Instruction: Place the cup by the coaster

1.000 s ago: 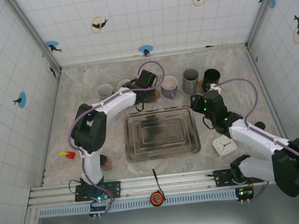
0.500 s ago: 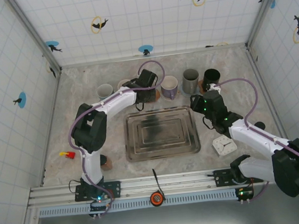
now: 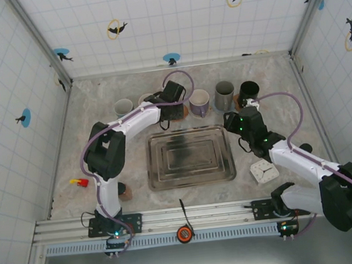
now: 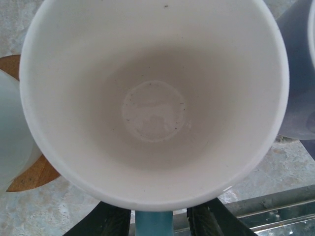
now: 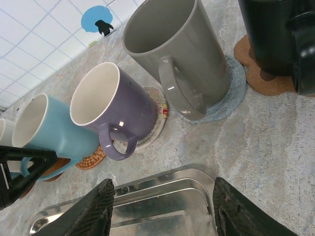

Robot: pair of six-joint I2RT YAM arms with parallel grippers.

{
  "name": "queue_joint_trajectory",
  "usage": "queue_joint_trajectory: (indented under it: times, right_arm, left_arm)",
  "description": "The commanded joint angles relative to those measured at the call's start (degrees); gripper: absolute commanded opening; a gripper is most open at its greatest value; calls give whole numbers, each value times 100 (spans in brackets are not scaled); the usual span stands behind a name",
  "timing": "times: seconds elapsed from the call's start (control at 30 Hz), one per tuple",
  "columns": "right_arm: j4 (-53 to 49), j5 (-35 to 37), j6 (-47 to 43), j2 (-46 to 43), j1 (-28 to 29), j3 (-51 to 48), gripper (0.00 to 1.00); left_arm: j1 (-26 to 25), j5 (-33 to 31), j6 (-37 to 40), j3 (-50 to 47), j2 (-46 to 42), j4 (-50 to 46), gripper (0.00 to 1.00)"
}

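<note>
Because the fingers (image 4: 106, 223) of your left gripper (image 4: 153, 225) stand slightly clear of the handle (image 4: 153, 216) on both sides, you can read that grip as released, not clamped. The blue cup (image 5: 49, 128) stands at the back of the table (image 3: 97, 102), beside the purple cup (image 5: 110, 105), with the brown coaster (image 5: 91, 158) showing at its base. It rests on the coaster. Your right gripper (image 5: 165, 211) hangs beside the tray's back right corner with fingers (image 5: 93, 209) spread and empty. The placing looks done, and by my reading 1 step is left: lift the left arm away without nudging the cup.
</note>
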Motion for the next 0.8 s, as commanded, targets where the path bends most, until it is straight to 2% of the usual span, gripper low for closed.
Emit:
queue_joint_trajectory:
  times: [0.0,0.43,0.77]
  right_arm:
    - [138,13,-23,56,-48,345,58]
    - [40,45,-33,-13,-48,365,62]
    - [-63,29,-44,-137,-48,397,62]
  left_arm:
    - [36,126,59,44,-211,65,42]
    - [35,355,-43,-410,-1116,376,48]
    - [36,118,-25,-1213,-2591,916,56]
